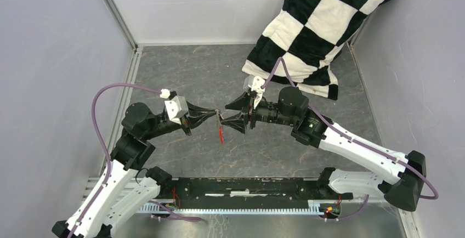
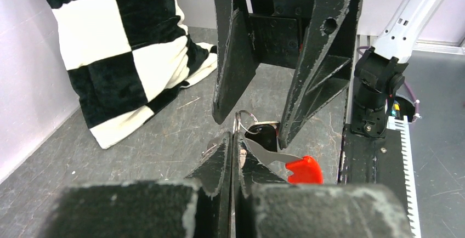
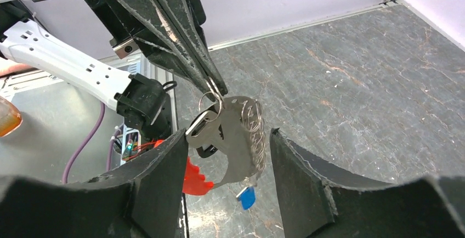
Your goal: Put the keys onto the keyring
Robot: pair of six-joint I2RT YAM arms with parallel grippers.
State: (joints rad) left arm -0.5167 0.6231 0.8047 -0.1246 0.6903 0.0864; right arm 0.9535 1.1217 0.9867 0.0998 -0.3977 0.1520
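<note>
Left gripper (image 2: 233, 145) is clamped on the keyring (image 2: 245, 118) by its thin loop, mid-air between both arms, with the red tag (image 2: 304, 170) and black key (image 2: 267, 137) dangling. It looks light, floppy and slippery, so I'd grab a key by its plastic head. Right gripper (image 3: 229, 136) gapes around the bunch, fingers spread.

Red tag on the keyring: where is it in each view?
Top external: red tag hangs near the picture's centre.
Left wrist: red tag lower right of centre.
Right wrist: red tag near the bottom, left of centre.
Shared landmark: left gripper, shut on the keyring above it.
</note>
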